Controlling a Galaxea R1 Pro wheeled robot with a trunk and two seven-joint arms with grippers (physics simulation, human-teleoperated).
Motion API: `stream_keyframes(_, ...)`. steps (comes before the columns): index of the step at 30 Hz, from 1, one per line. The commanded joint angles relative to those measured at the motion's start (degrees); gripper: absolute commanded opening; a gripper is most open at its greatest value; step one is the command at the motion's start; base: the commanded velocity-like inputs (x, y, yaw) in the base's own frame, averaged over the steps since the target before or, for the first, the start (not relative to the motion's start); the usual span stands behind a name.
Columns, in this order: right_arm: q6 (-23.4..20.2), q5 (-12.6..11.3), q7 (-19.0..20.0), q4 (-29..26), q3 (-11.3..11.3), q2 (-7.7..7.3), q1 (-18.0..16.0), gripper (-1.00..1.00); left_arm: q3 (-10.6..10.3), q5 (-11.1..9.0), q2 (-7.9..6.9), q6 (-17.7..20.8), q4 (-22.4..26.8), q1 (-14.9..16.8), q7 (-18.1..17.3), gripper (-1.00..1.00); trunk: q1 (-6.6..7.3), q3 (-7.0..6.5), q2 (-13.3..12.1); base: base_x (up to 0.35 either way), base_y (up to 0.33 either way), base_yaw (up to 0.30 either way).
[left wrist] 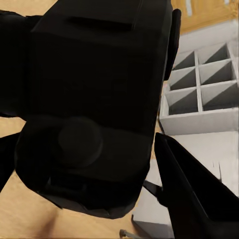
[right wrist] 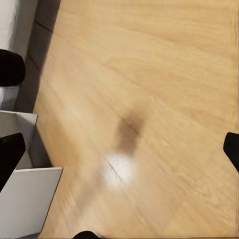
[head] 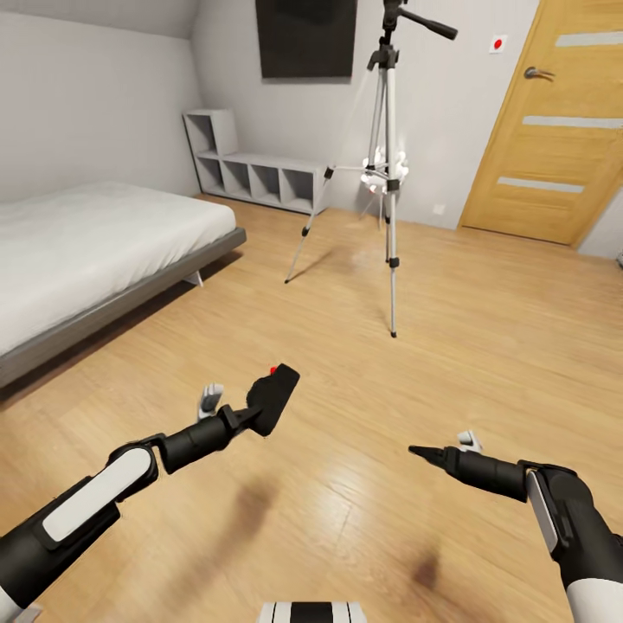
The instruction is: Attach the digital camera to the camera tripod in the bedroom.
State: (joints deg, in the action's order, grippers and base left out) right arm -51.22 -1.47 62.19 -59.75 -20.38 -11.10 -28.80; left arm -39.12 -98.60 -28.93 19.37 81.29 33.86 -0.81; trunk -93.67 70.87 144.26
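My left gripper [head: 266,405] is shut on the digital camera [head: 273,396], a small black box with a red button on top, held low over the wood floor. Up close in the left wrist view the camera [left wrist: 94,99] sits between the black fingers [left wrist: 191,191]. The camera tripod [head: 388,164] stands farther ahead on the bedroom floor, silver legs spread, with its black pan head and long handle [head: 428,24] at the top. To the right, my right gripper [head: 422,452] hovers over the floor, open and holding nothing; its fingertips [right wrist: 232,148] stand wide apart.
A grey-framed white bed [head: 95,251] fills the left side. Against the back wall is a grey cubby shelf [head: 260,177], with a black TV [head: 307,35] above it. A wooden door [head: 554,121] is at the right. Open floor lies between me and the tripod.
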Motion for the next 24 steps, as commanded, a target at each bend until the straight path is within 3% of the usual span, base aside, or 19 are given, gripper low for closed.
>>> stream_keyframes(1, -0.9, -0.1, -0.5, -0.1, -0.1, 0.03, 0.0, 1.0, -0.1, -0.9, -0.41, 0.1, -0.5, 0.1, -2.0, -1.0, 0.03, -0.18, 0.0, 0.0, 0.0, 0.0)
stream_keyframes(2, -1.2, -0.2, -1.1, -0.1, -0.1, 0.04, 0.0, 1.0, -0.1, -1.5, -0.71, 0.1, -0.9, 0.1, -3.6, -1.0, 0.06, -0.41, 0.0, 0.0, 0.0, 0.0)
stream_keyframes(4, -2.9, -0.2, -2.5, -0.3, -0.1, 0.06, 0.0, 1.0, -0.2, -3.2, -1.49, 0.1, -3.5, 0.1, -10.1, -1.0, 0.11, -0.85, 0.0, 0.0, 0.0, 0.0)
stream_keyframes(6, -3.5, -0.2, -2.9, -0.4, -0.1, 0.02, 0.0, 1.0, -0.2, -3.7, -1.74, 0.1, -4.9, 0.1, -12.9, -1.0, 0.16, -1.29, -0.1, 0.0, 0.0, 0.0)
stream_keyframes(13, -3.9, -0.3, -3.1, -0.5, 0.0, 0.03, 0.0, 1.0, -0.2, -4.0, -1.84, 0.1, -5.8, 0.1, -14.7, -1.0, 0.34, -2.84, -0.2, 0.0, 0.0, 0.0)
stream_keyframes(24, -3.9, -0.5, -2.8, -0.5, -0.1, 0.03, 0.0, 1.0, -0.2, -4.1, -1.83, 0.1, -5.9, 0.1, -14.8, -1.0, 0.63, -5.28, -0.3, 0.0, 0.0, 0.0)
